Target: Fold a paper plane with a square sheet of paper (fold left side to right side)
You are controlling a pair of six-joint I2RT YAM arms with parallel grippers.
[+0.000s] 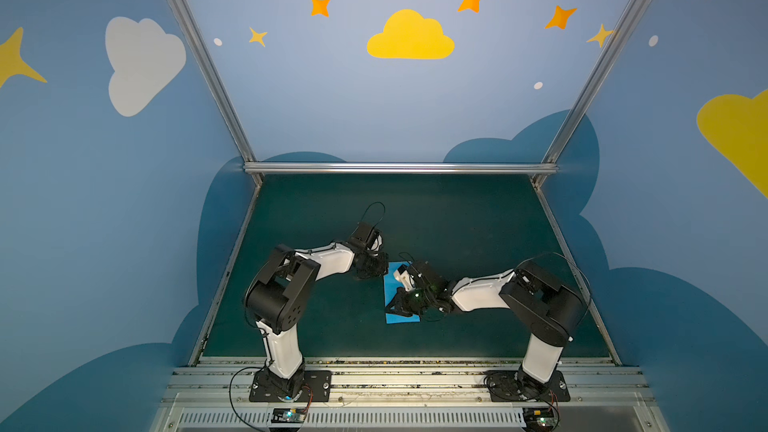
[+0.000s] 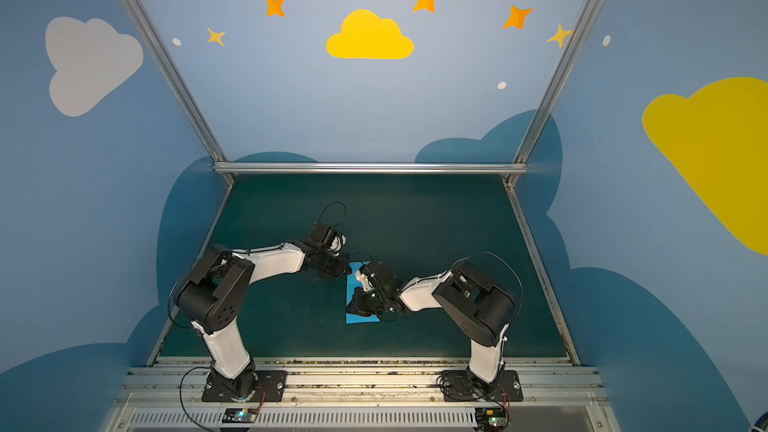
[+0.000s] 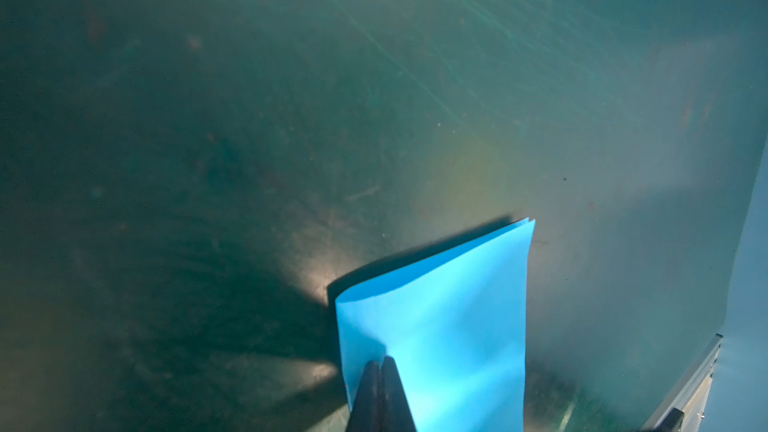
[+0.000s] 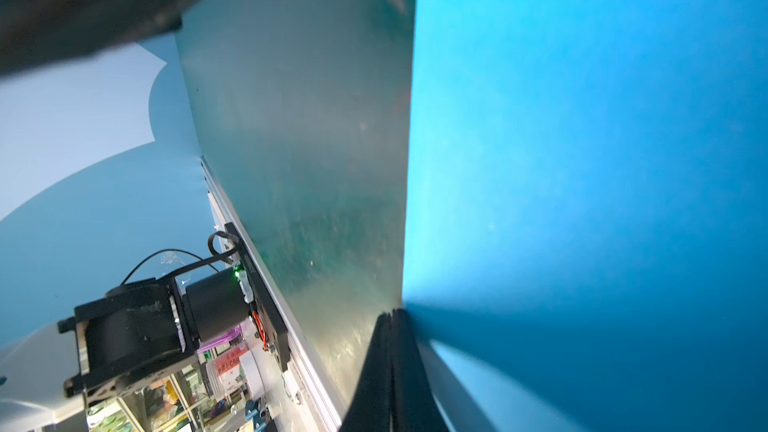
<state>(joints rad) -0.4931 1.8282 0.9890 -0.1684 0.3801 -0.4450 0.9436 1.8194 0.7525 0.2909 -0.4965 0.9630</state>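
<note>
The square sheet of paper (image 1: 400,319) (image 2: 360,319) is bright sky-blue and lies folded in half as a narrow strip on the green mat, in both top views. My left gripper (image 1: 384,271) (image 2: 348,270) is at the strip's far left corner. In the left wrist view its tips (image 3: 381,361) are shut and rest on the top layer of the paper (image 3: 449,326), whose two layers gape slightly at the far end. My right gripper (image 1: 389,310) (image 2: 350,308) reaches across the strip. In the right wrist view its tips (image 4: 392,312) are shut and touch the long left edge of the paper (image 4: 582,160). No paper plane shape shows.
The dark green mat (image 1: 457,218) is bounded by aluminium rails at the back (image 1: 399,168) and front (image 1: 399,367), with painted blue walls on three sides. The left arm's base (image 4: 137,326) stands at the front rail. The two wrists are close together over the paper.
</note>
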